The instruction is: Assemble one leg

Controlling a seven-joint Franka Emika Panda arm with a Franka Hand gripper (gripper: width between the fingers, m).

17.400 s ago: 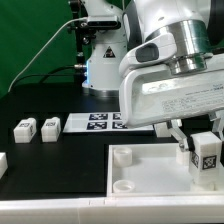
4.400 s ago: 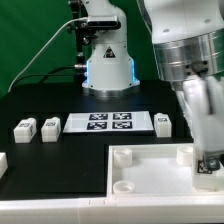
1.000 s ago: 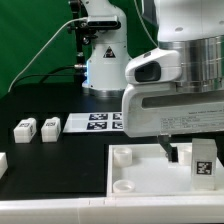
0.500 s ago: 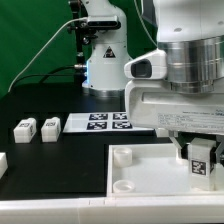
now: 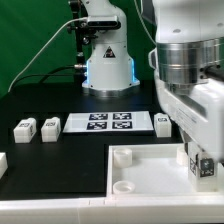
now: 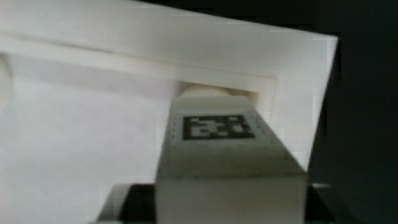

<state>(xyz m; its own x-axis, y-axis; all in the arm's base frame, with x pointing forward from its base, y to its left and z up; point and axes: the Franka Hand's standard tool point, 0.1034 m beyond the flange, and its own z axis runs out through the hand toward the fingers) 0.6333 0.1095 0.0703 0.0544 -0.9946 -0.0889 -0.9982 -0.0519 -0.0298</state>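
Note:
My gripper (image 5: 202,158) is shut on a white leg (image 5: 204,166) with a black-and-white tag. It holds the leg upright over the near corner of the white tray (image 5: 140,168) at the exterior view's right. In the wrist view the leg (image 6: 217,150) runs from between the dark fingers (image 6: 135,203) down to a round corner socket of the tray (image 6: 89,110). Its far end meets the socket. I cannot tell how deep it sits. The leg hides the socket at that corner in the exterior view.
Two loose legs (image 5: 25,127) (image 5: 49,126) lie at the exterior view's left, another (image 5: 163,122) lies beside the marker board (image 5: 97,122), and a part (image 5: 2,160) shows at the left edge. The robot base (image 5: 106,60) stands behind.
The wrist has turned about its axis, so the gripper's wide body no longer faces the camera. The leg has stayed at the tray's right corner.

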